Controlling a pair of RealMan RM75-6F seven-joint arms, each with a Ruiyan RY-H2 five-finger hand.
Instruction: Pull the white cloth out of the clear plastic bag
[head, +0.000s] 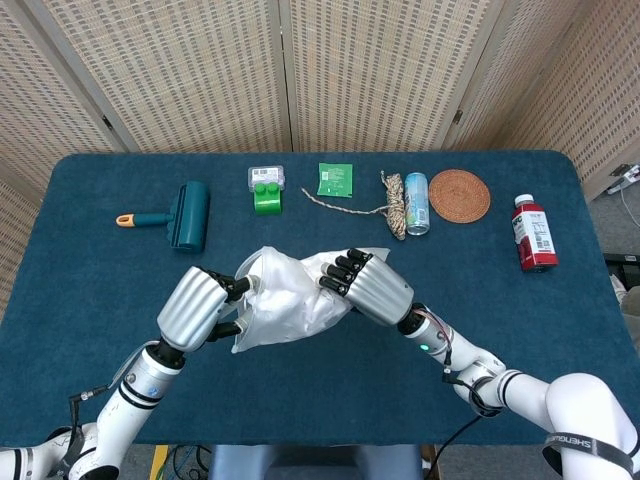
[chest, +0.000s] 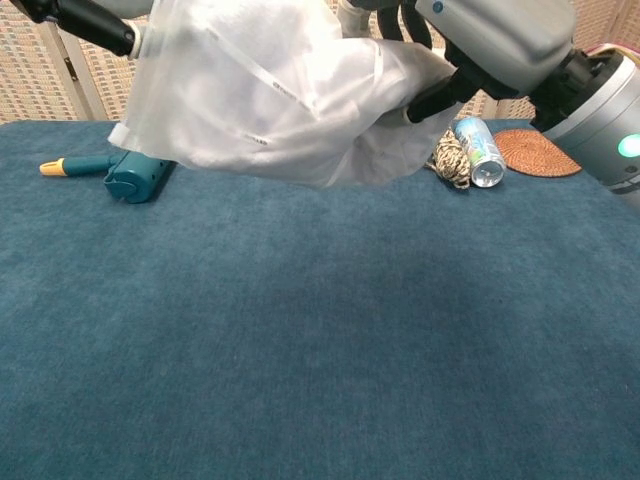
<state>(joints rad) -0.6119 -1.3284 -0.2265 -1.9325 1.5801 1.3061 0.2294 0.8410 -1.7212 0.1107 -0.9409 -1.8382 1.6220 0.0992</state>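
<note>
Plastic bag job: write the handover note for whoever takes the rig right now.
Left hand grips the left side of the clear plastic bag.
Right hand grips its right side.
The bag hangs above the table, clear of it in the chest view.
White cloth is still inside.
Done: bag lifted, held by both hands.
Left: pull the cloth out.

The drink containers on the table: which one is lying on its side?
The can, beside the rope bundle, lies on its side. The red bottle, near the table's right edge, does not look toppled like that; its white cap points away from the robot.
</note>
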